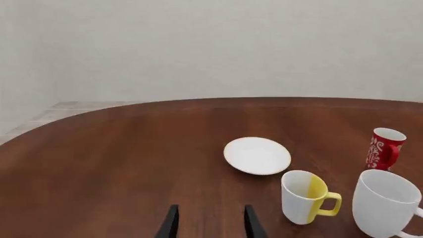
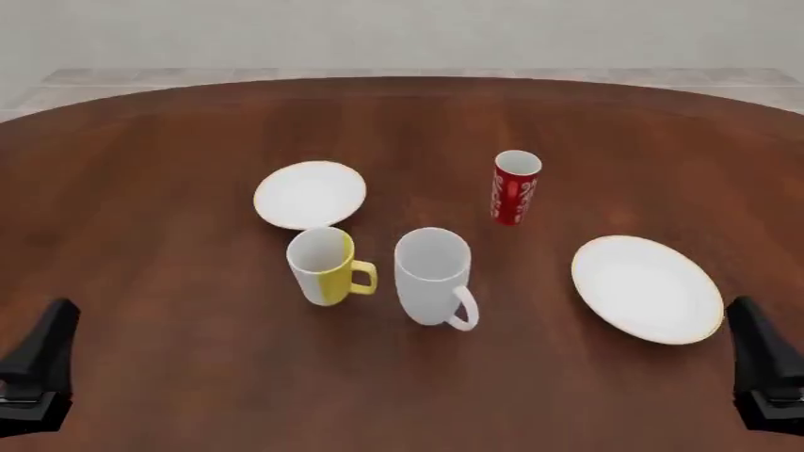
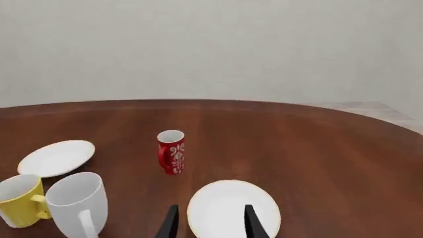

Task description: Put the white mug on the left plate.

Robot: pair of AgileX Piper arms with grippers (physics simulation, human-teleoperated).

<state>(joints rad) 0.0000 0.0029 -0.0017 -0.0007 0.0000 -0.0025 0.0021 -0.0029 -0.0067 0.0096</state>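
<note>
Both pincers, left pincer (image 1: pixel 210 223) and right pincer (image 3: pixel 210 222), sit spread and empty, so the white mug (image 2: pixel 434 275) stands upright just beside the white-and-yellow mug (image 2: pixel 322 265), handle toward you, near the left plate (image 2: pixel 311 194) — your grab.

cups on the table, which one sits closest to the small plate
The white-and-yellow mug: it stands just in front of the small plate, nearly touching its rim. The white mug stands further right, and the red cup further still.
</note>
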